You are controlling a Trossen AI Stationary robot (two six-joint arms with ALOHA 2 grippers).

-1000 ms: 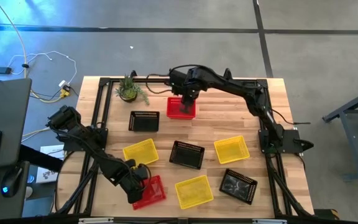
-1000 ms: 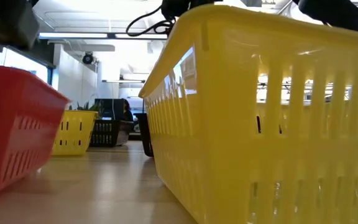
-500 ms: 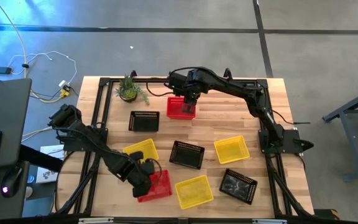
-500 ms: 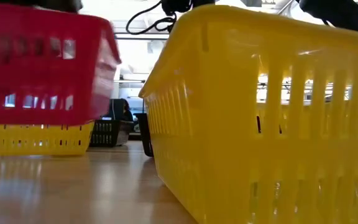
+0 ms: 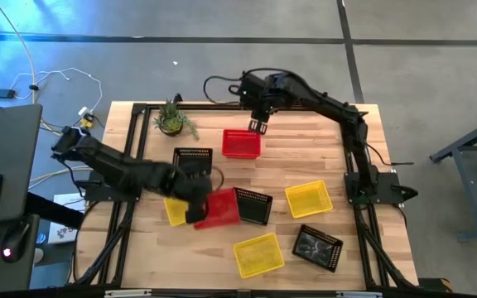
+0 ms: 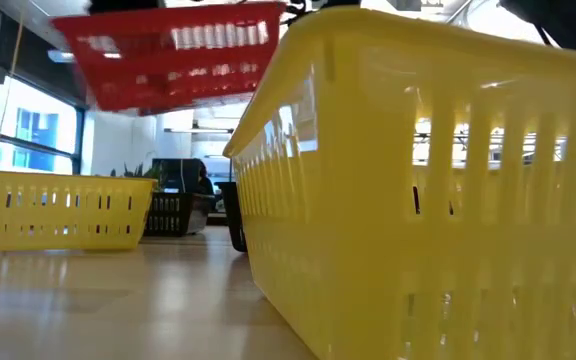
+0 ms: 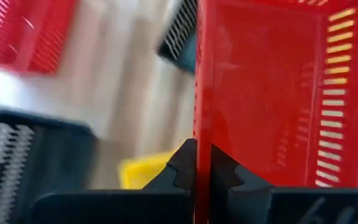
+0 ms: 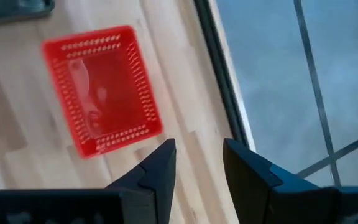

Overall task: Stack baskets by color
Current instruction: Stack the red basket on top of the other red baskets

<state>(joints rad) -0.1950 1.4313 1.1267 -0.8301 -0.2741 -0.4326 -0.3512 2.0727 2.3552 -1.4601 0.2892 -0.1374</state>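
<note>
The left gripper point(image 5: 195, 209) pinches one wall of a red basket point(image 5: 218, 207), carrying it above the table's middle. The basket looks light, stiff and thin-walled, so a rim grip suits it, though it may swing. The right gripper point(image 5: 259, 126), jaws parted and empty, hovers near the table's far edge beside another red basket point(image 5: 242, 143).

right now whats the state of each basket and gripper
left gripper: shut on carried red basket, lifted off the table
right gripper: open, empty, above far table edge
red basket: on the table, upright
black baskets: on the table, unstacked
yellow baskets: on the table, unstacked
</note>
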